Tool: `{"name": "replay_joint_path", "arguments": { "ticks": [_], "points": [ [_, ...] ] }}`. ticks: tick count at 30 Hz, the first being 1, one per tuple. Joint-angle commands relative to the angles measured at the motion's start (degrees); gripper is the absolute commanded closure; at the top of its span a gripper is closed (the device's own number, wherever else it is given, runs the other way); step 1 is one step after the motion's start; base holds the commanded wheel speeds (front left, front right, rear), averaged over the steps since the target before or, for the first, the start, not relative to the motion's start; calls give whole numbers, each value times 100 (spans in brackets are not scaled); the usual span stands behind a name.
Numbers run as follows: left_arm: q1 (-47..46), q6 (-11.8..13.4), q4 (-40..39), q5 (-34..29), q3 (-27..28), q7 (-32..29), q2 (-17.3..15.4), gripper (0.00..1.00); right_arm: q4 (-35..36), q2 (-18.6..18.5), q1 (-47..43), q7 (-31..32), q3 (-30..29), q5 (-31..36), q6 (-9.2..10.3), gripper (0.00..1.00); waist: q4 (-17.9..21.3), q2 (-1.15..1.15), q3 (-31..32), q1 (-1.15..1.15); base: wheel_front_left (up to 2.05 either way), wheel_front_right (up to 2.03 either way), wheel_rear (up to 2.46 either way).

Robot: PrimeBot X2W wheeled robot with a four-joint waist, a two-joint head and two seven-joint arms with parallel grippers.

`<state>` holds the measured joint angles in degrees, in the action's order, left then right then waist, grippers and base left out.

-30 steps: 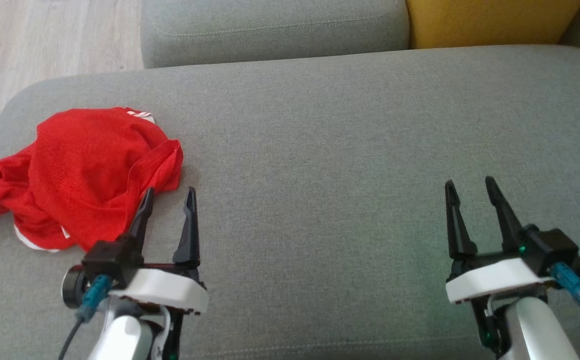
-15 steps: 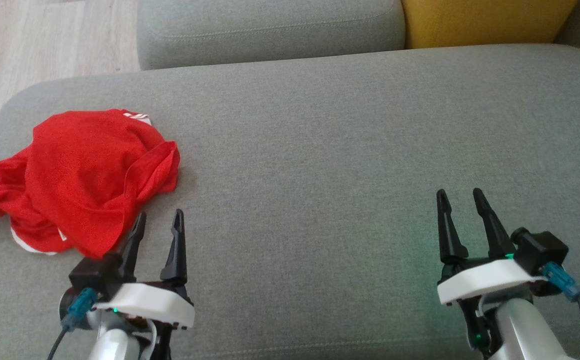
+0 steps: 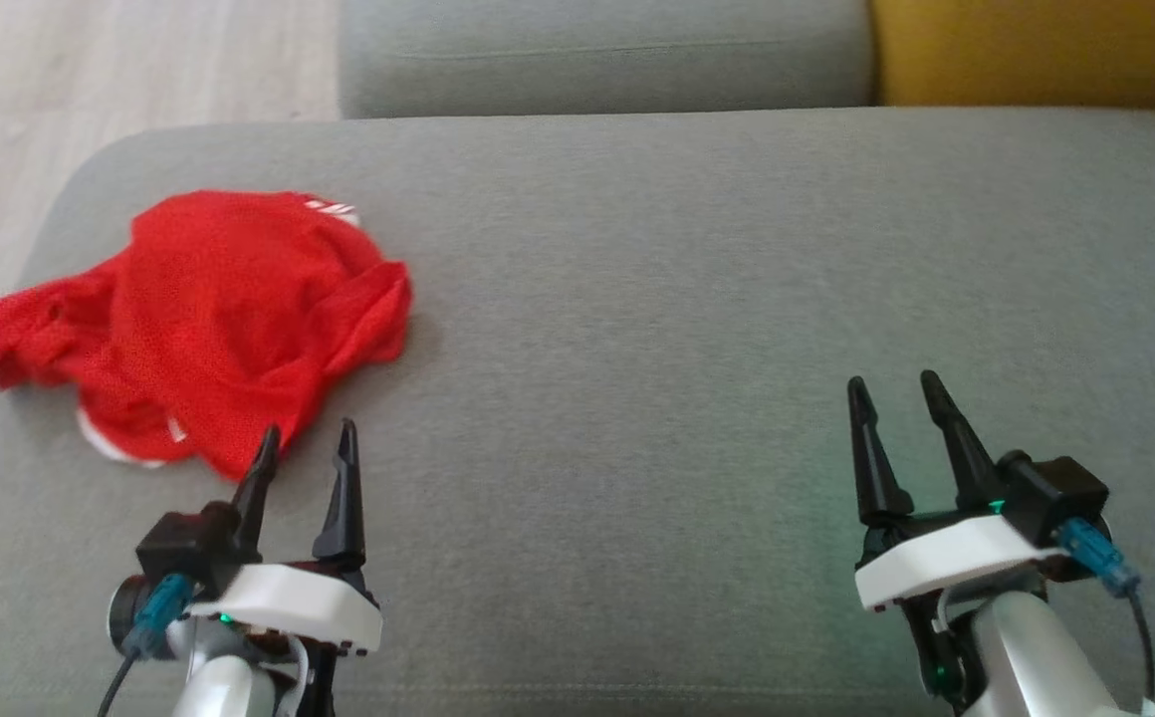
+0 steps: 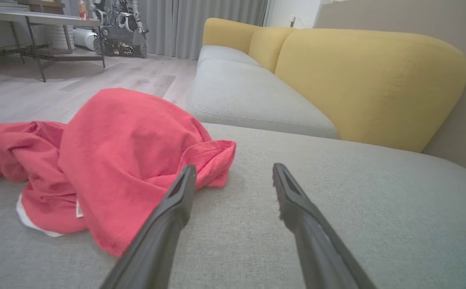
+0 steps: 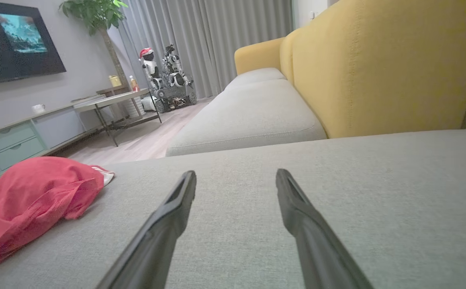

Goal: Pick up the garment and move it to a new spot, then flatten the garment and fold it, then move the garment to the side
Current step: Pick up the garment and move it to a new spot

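Two claws hover low over a wide grey fabric sofa seat [image 3: 697, 299], both released, their long dark fingers spread with nothing between them. The left claw [image 3: 308, 428] sits at the near left, and the right claw [image 3: 891, 380] sits at the near right, well apart from it, with bare grey cloth around and beyond it.

On the left part of that seat lies a crumpled red fabric garment [image 3: 229, 309], heaped in a loose mound with white trim showing at its far edge and again at its near left edge. One bunched end trails off toward the seat's left edge. A folded hem sticks out on its right side. The garment's near tip comes down just beside the left claw's left finger; in the left wrist view that finger crosses in front of the red cloth, but whether it touches I cannot tell. The left claw's right finger points over bare seat, to the right of the garment.

Beyond the seat, at the far side, a second grey seat cushion [image 3: 597, 50] butts against it, with a mustard-yellow back cushion [image 3: 1026, 50] to its right. Pale wooden floor [image 3: 90, 60] shows at the far left.

In the right wrist view the room stretches out behind: a dark wall screen [image 5: 16, 40], a green potted plant [image 5: 96, 12], grey curtains [image 5: 217, 36], a desk with thin dark legs [image 5: 112, 104] and a small wheeled robot [image 5: 168, 80] parked on the floor by the curtains.
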<state>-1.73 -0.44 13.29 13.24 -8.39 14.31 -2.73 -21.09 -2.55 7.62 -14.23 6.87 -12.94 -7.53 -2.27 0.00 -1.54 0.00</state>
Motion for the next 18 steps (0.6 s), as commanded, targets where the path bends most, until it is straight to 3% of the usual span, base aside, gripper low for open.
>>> {"name": "replay_joint_path", "arguments": {
  "ticks": [1, 18],
  "points": [
    [-271, 39, -194, -9, 228, 69, -16, 0, 210, -32, 204, -77, 171, 76, 4, 0, -220, 0, 0, 0, 0, 0, 0],
    [-92, 129, -342, 181, 343, 69, -15, 0, 137, -32, 167, -77, 508, -48, 4, 0, -1688, 0, 77, 0, 0, 0, 0]
  ]
}}
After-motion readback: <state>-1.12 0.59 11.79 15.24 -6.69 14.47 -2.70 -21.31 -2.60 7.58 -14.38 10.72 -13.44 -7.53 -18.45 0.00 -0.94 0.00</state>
